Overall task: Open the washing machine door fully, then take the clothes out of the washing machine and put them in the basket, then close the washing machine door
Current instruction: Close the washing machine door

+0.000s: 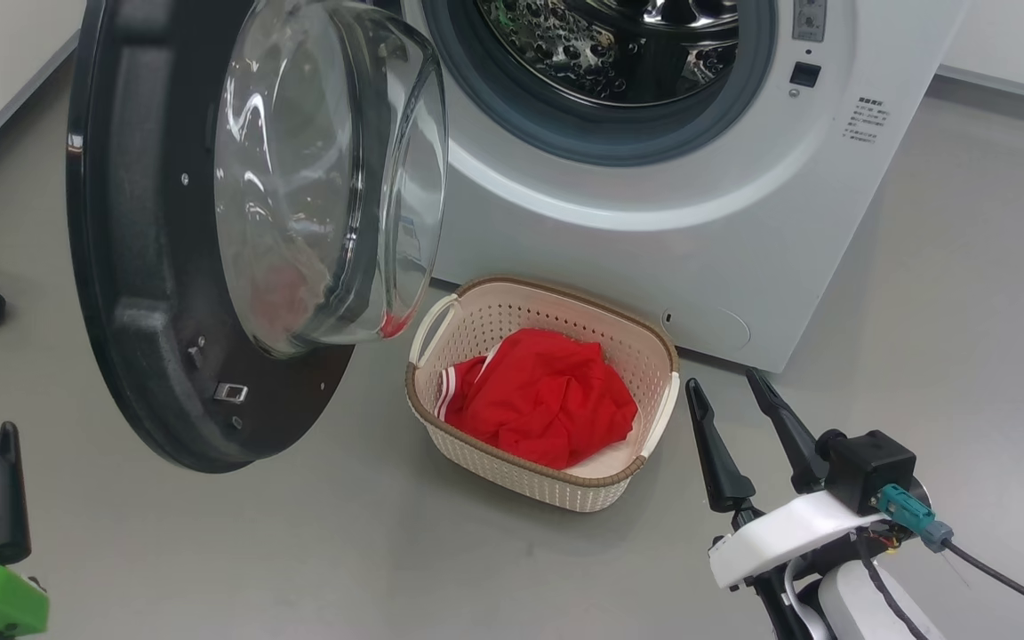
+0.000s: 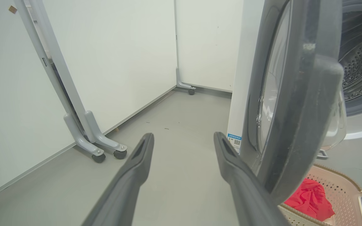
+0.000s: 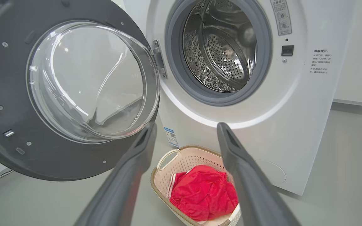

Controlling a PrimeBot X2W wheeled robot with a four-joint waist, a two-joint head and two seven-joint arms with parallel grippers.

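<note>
Beside the basket (image 1: 512, 468), washing machine door (image 1: 139, 267) rim; left gripper (image 2: 184, 135), right gripper (image 1: 725, 380) splayed, empty, over bare floor (image 1: 343, 551).

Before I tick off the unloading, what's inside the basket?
Red clothes with white striped trim lie bunched in the basket. Anything beneath them, and most of the basket's floor, is covered.

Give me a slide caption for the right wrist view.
Open right gripper faces the washing machine, its door wide open, red clothes in the basket.
</note>
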